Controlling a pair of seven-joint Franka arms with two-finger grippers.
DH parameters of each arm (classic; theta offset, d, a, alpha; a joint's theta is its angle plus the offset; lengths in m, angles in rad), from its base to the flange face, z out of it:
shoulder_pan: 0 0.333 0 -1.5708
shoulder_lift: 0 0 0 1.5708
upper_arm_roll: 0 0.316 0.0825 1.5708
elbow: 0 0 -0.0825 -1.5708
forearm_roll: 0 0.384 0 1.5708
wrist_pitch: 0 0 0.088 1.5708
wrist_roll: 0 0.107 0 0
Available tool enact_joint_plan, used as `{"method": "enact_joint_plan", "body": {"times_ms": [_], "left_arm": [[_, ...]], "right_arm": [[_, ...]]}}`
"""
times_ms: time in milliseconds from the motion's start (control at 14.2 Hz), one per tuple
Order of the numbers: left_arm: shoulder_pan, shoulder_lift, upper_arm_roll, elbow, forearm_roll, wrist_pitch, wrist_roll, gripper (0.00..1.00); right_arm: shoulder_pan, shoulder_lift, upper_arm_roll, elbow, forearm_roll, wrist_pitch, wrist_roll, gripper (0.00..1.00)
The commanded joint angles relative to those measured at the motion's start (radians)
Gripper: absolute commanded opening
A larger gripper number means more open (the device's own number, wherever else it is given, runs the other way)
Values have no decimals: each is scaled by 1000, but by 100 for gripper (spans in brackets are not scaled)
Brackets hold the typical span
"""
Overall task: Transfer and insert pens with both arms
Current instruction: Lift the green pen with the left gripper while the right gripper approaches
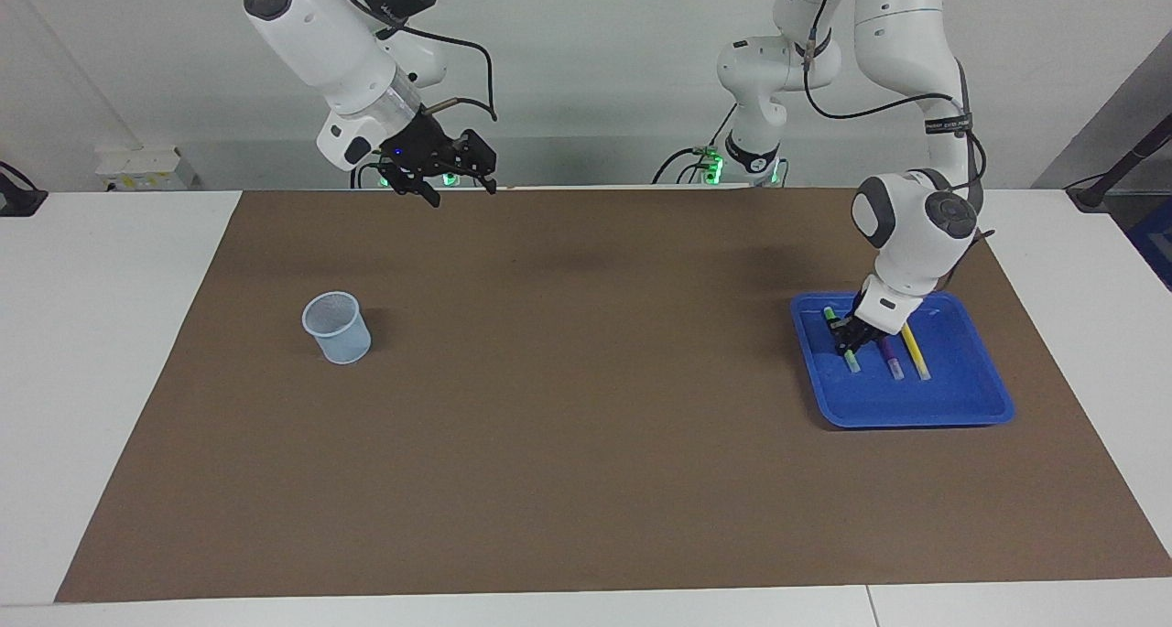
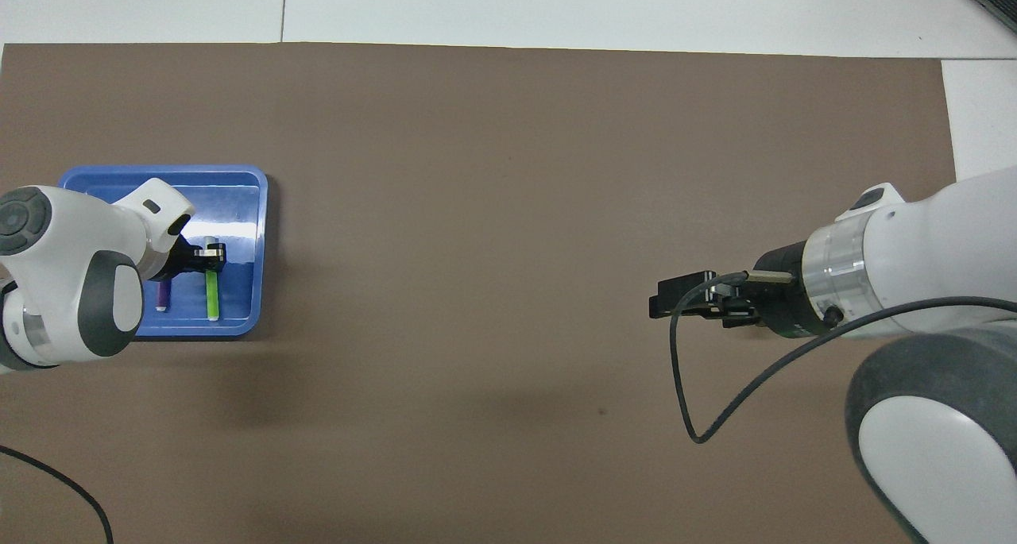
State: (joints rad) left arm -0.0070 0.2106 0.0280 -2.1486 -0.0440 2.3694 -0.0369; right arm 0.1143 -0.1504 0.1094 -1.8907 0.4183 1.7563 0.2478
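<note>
Three pens lie side by side in the blue tray (image 1: 952,409) at the facing view's right: green pen (image 1: 841,339), purple pen (image 1: 891,357), yellow pen (image 1: 915,352). The left gripper (image 1: 848,336) sits down over the green one; whether it grips, I cannot tell. Open brown mat (image 1: 586,407) separates the tray from one mesh cup (image 1: 337,327) at centre-left. The right gripper (image 1: 455,186), spread wide, waits at upper left.

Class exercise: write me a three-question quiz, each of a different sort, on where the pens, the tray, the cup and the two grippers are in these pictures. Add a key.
1. True or false: the yellow pen lies in the blue tray.
2. Which pen is the left gripper down over? A purple B green C yellow
3. Fill in: the right gripper waits in the air; the mesh cup holds ____ pens.

Key: 1 true; 2 B; 3 no
</note>
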Motion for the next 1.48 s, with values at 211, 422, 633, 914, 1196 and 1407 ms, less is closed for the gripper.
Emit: {"method": "enact_joint_plan", "body": {"times_ms": [211,422,633,914,1196,1407], "left_arm": [[-11,-51,-13,130,-7,-251,-179,0],[-22,-97,-23,154,-54,-302,-323,0],[-47,-167,-36,154,-114,-338,-510,0],[-116,-246,-37,150,-157,-357,-806,0],[-151,-316,-39,136,-206,-357,-1102,0],[-169,-358,-39,115,-289,-360,-1250,0]], "right_arm": [[40,-18,4,-33,77,52,92,100],[70,-3,4,-34,115,110,159,100],[90,12,4,-34,178,164,244,100],[169,41,4,-41,211,277,378,100],[199,68,4,-41,249,367,436,100],[243,90,4,-41,278,428,448,100]]}}
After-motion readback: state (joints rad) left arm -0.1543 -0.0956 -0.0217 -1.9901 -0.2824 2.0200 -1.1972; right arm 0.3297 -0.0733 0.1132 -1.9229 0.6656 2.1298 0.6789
